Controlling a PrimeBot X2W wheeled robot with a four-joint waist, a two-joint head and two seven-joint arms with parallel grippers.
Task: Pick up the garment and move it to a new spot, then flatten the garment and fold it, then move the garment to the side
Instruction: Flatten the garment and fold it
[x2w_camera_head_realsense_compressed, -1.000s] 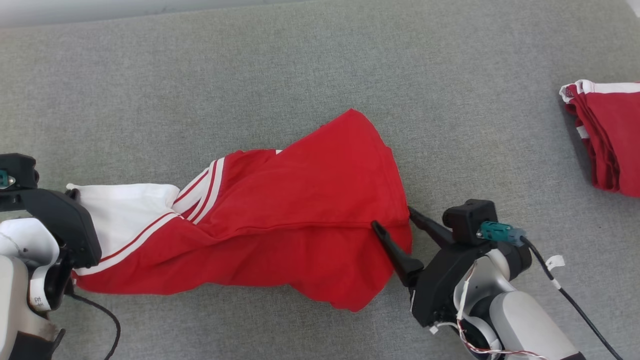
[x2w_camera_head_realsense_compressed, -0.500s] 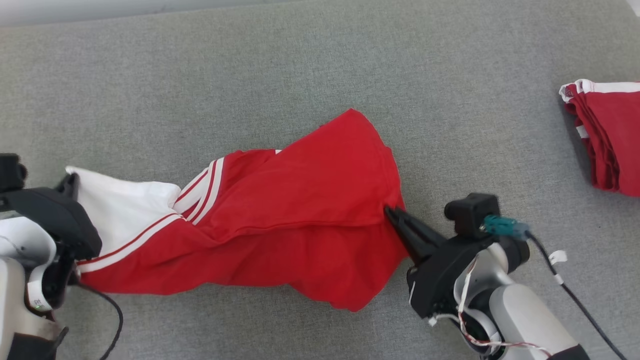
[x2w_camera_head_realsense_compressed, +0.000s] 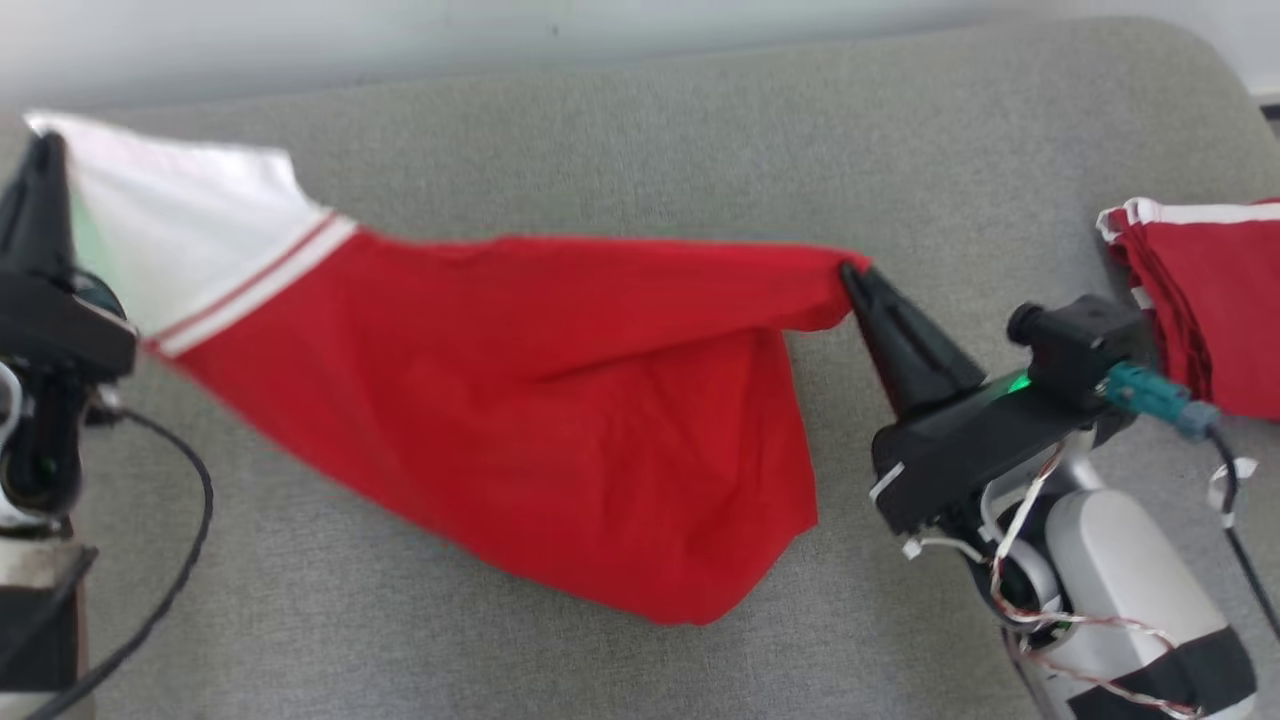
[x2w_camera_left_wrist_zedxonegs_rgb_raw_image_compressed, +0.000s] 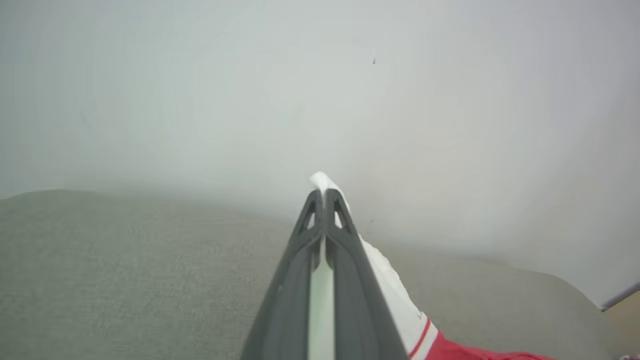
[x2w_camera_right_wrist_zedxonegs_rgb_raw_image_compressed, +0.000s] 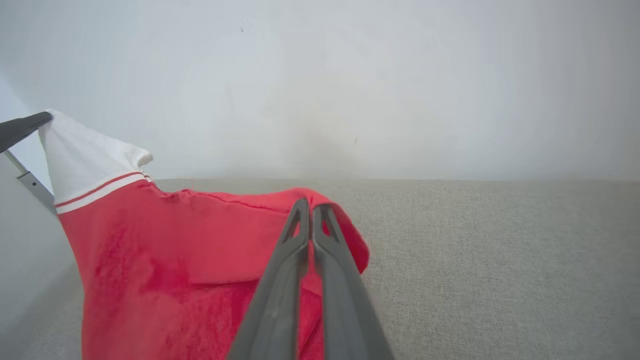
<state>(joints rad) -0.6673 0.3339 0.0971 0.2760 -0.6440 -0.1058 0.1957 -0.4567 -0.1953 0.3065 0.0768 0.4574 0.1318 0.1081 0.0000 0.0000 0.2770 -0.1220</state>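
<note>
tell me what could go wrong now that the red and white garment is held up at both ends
1. The right fingers pinch only a small corner of the red garment with the white striped sleeve; it may slip out when pulled taut.
2. Its lower part hangs slack and may land creased on the grey fabric surface.
3. The folded red pile lies near the right fingers; a swing could disturb it.
</note>
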